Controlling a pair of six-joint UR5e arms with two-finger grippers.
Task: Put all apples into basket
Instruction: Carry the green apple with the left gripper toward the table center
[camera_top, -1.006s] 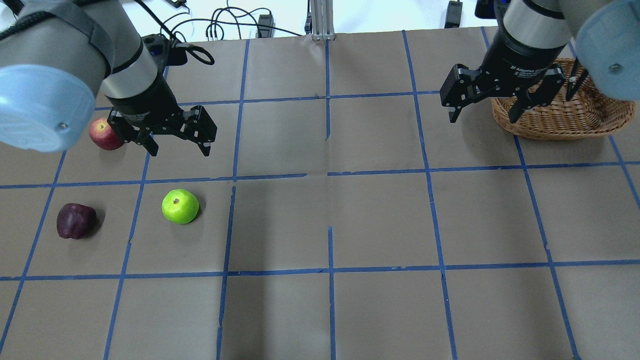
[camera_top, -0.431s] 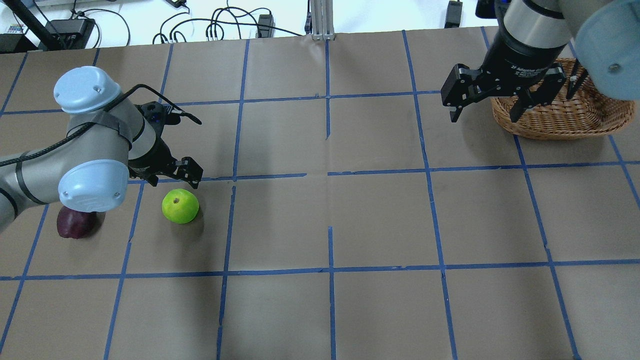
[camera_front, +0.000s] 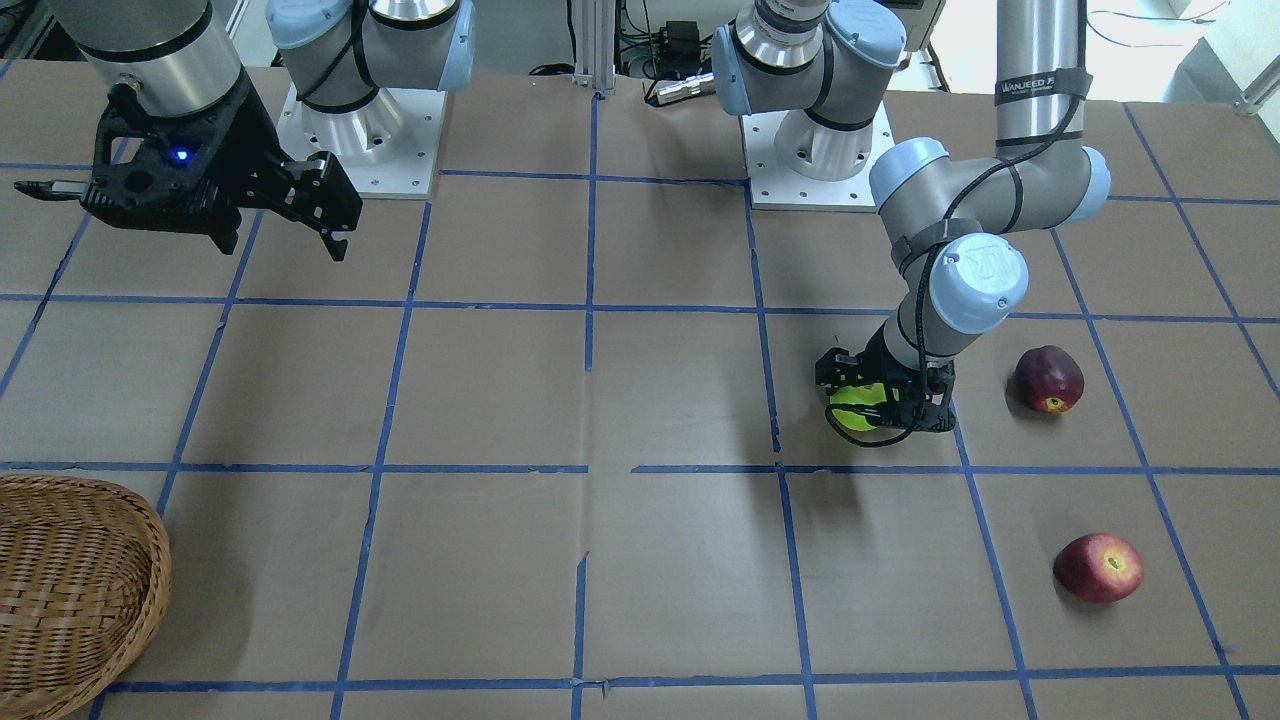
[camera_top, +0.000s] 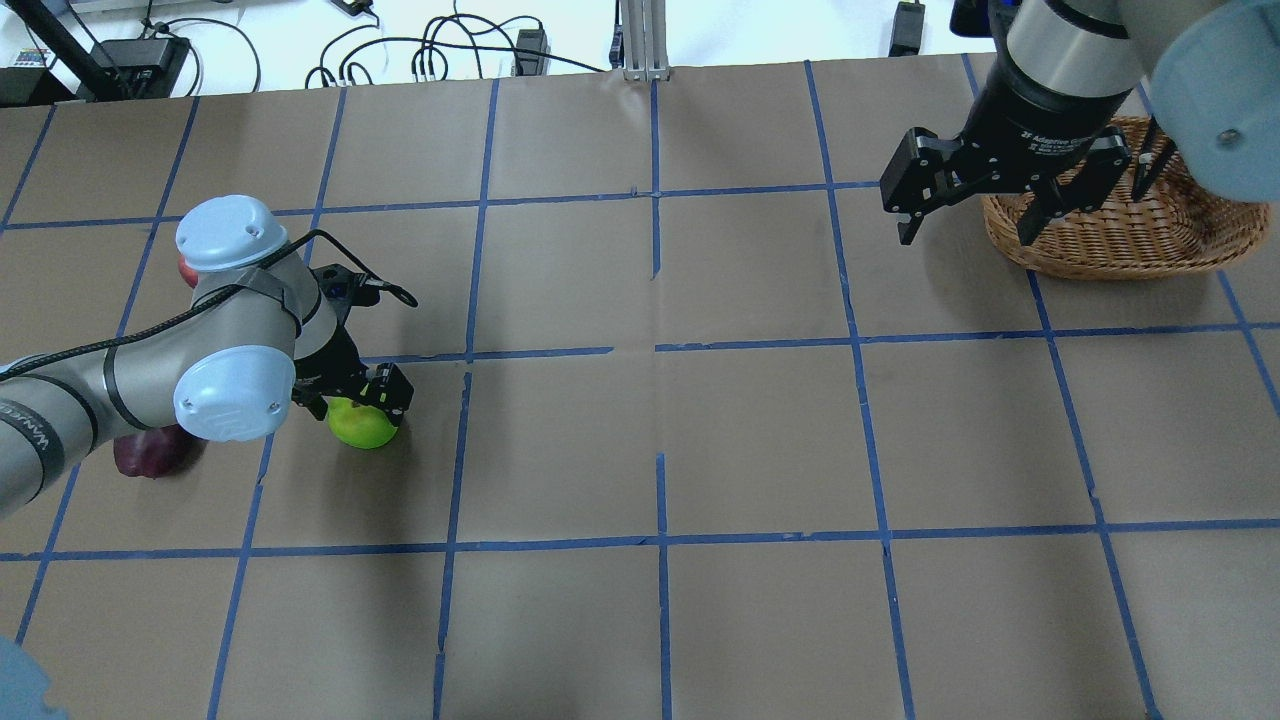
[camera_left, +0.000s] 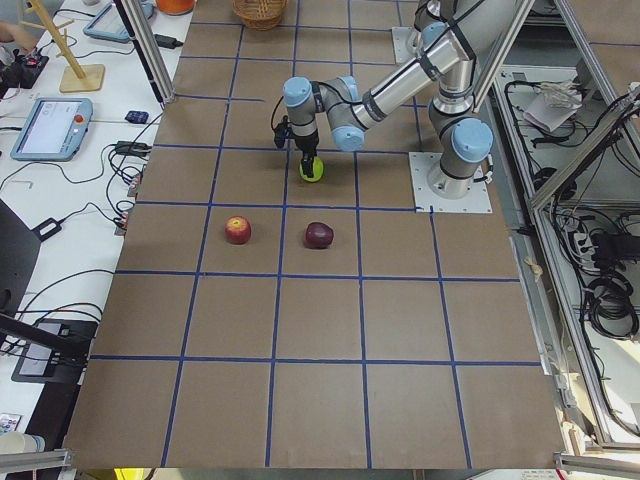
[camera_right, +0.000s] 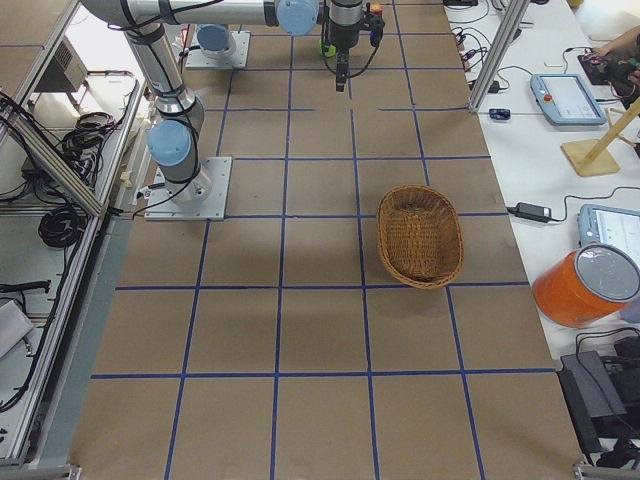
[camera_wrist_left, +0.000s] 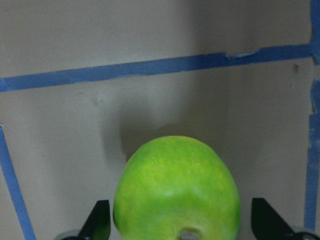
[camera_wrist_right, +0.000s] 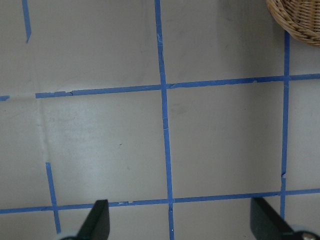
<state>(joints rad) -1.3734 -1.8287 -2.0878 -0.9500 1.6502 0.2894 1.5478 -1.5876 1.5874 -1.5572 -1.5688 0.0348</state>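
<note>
The lime green apple (camera_top: 364, 430) sits on the brown table, also in the front view (camera_front: 850, 412) and the left wrist view (camera_wrist_left: 177, 185). My left gripper (camera_top: 353, 404) is low over it and open, its fingers (camera_wrist_left: 101, 220) on either side with small gaps. The maroon apple (camera_top: 140, 455) (camera_front: 1048, 378) lies partly behind my left arm. The red apple (camera_front: 1098, 567) lies further out and is almost hidden overhead (camera_top: 186, 270). The wicker basket (camera_top: 1120, 240) (camera_front: 60, 580) is at the far right and holds no apples. My right gripper (camera_top: 965, 238) (camera_wrist_right: 182, 230) hangs open and empty beside it.
Blue tape lines divide the brown paper-covered table (camera_top: 760, 440) into squares. Cables lie beyond the table's far edge (camera_top: 440, 55). The side views show tablets, a wooden stand and an orange container (camera_right: 585, 285) off the table.
My left arm has swung outward and dropped, so the open gripper now straddles the green apple. The right arm has barely moved.
</note>
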